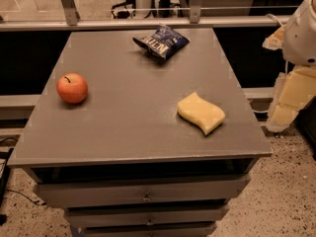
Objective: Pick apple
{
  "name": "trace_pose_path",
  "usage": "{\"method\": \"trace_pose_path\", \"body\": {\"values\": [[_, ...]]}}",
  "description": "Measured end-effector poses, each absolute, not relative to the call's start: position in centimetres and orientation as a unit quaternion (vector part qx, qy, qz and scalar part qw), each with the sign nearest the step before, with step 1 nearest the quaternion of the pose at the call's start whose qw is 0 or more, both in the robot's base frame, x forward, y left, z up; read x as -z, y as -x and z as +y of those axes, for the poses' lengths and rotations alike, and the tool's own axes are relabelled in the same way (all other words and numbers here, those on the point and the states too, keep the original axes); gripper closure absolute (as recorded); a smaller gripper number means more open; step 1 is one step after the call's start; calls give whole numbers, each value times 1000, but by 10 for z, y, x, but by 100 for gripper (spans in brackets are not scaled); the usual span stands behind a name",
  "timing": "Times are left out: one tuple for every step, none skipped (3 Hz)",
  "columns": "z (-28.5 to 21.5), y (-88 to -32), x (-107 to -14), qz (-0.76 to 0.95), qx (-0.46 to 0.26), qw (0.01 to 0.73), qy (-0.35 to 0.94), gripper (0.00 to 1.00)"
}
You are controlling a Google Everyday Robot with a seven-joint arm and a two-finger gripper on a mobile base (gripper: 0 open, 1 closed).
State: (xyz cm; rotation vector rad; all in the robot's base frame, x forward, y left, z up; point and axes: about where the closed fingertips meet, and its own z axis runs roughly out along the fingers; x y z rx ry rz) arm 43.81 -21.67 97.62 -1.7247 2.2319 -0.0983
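The apple [72, 88] is small, round and red-orange with a short dark stem. It sits on the left side of the grey cabinet top [133, 127], near the left edge. My gripper [288, 102] hangs off the right side of the cabinet, beyond its right edge, far from the apple and holding nothing that I can see. The white arm [302, 31] rises above it at the top right corner.
A yellow wavy sponge [201, 113] lies on the right part of the top. A dark blue snack bag [161, 41] lies near the back edge. Drawers [143, 194] are below the front edge. A rail [148, 23] runs behind the cabinet.
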Motion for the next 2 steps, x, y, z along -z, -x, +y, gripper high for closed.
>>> {"method": "trace_pose_path", "body": {"values": [[-217,-438,-976,781,34,159,603,0],[-200,-445,-979,771,19,183,609,0]]}}
